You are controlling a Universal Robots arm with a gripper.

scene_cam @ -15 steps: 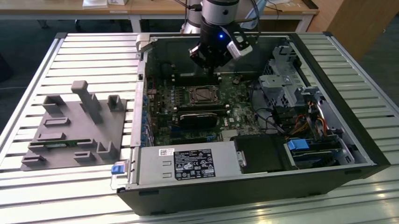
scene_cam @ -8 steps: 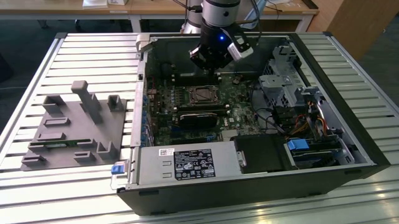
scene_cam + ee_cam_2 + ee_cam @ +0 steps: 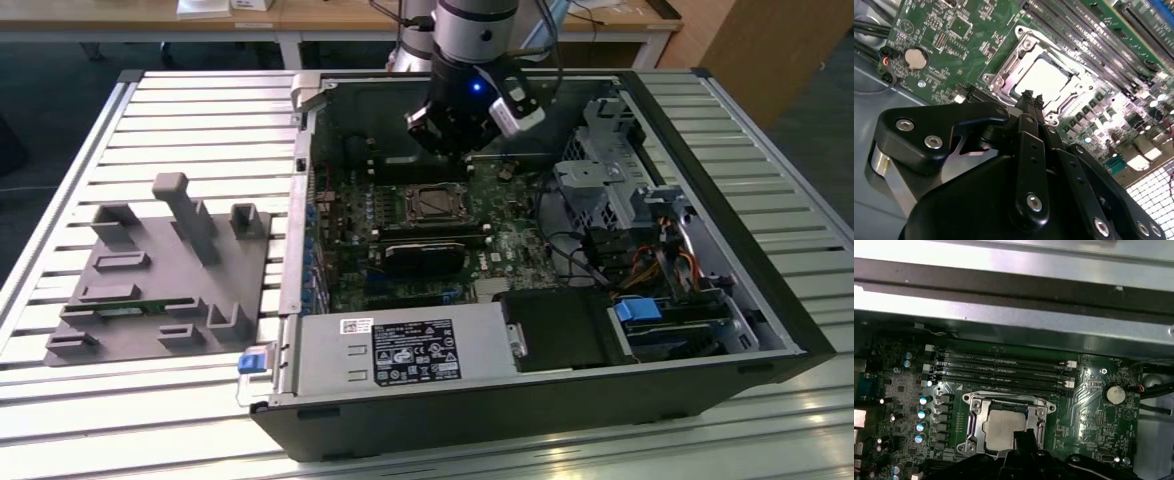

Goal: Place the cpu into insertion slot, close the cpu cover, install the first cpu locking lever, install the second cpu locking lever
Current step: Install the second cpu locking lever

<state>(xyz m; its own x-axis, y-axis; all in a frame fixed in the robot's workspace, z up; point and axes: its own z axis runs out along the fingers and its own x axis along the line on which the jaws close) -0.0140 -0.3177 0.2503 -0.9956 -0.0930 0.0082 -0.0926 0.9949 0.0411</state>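
The gripper [image 3: 1030, 98] hangs with its jaws seemingly pressed together and holding nothing, tips poised just above the near rim of the insertion slot [image 3: 971, 427], where the cpu [image 3: 1044, 80] lies under the lowered cpu cover [image 3: 1004, 75], inside the open computer case [image 3: 747, 300].

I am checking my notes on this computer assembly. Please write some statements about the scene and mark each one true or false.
1. The cpu lies in the insertion slot. True.
2. The cpu cover lies flat over the chip. True.
3. The gripper holds the cpu. False; its fingertips, close together, carry nothing.
4. The grey fixture stands inside the computer case. False; it stands outside, at the exterior view's left.
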